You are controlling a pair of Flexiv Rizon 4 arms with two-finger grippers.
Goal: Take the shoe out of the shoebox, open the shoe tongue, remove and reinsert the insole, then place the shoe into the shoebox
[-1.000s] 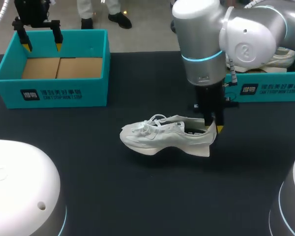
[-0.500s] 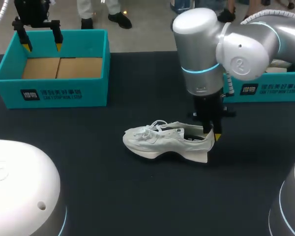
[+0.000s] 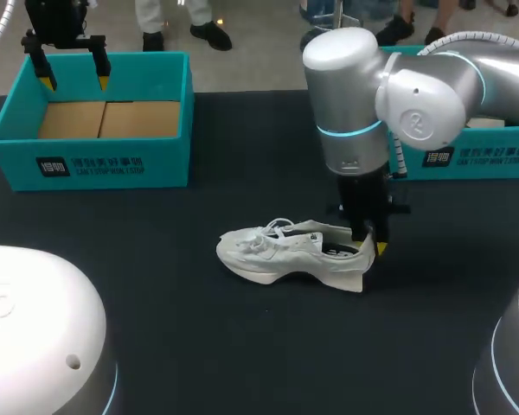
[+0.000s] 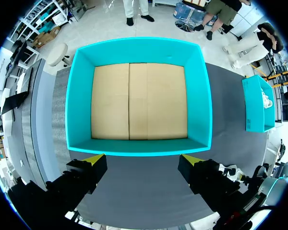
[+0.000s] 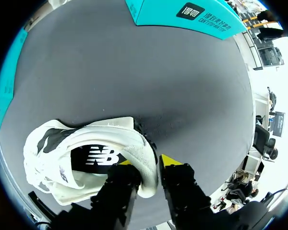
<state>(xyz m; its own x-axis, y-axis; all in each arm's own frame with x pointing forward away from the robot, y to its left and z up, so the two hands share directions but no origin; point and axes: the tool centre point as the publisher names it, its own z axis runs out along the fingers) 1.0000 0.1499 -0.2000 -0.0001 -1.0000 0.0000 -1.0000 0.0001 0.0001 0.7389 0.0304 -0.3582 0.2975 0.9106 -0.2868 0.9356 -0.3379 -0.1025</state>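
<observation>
Black cloth is covering the whole table point(image 3: 242, 346), and everything is sitting on top of that. The biggest thing over it is the right arm point(image 3: 389, 86), which is coming in from the right side and pointing down at a slight tilt, right of the middle.

Next up, the teal shoebox point(image 3: 95, 164) is sitting at the far left. It's lying open, with only its brown cardboard floor showing; the left wrist view is looking straight down into it point(image 4: 139, 146). A second teal box point(image 3: 476, 156) is sitting at the far right, partly hidden behind the right arm, and its side is also showing ahead of the fingers in the right wrist view point(image 5: 182, 14).

The white shoe point(image 3: 285, 255) is out of the box, lying on the cloth around the middle, toe pointing left and heel right, well apart from the left shoebox. Its laces are sitting loose on top.

The right gripper point(image 3: 372, 242) is letting go of the shoe's heel point(image 5: 86, 158). In the wrist view point(image 5: 146, 165) one finger is going down inside the collar and the other is just clear of the outside.

The left gripper point(image 3: 73, 82) is hanging over the shoebox's near side. Its fingers are spread wide point(image 4: 143, 160) with nothing between them.
</observation>
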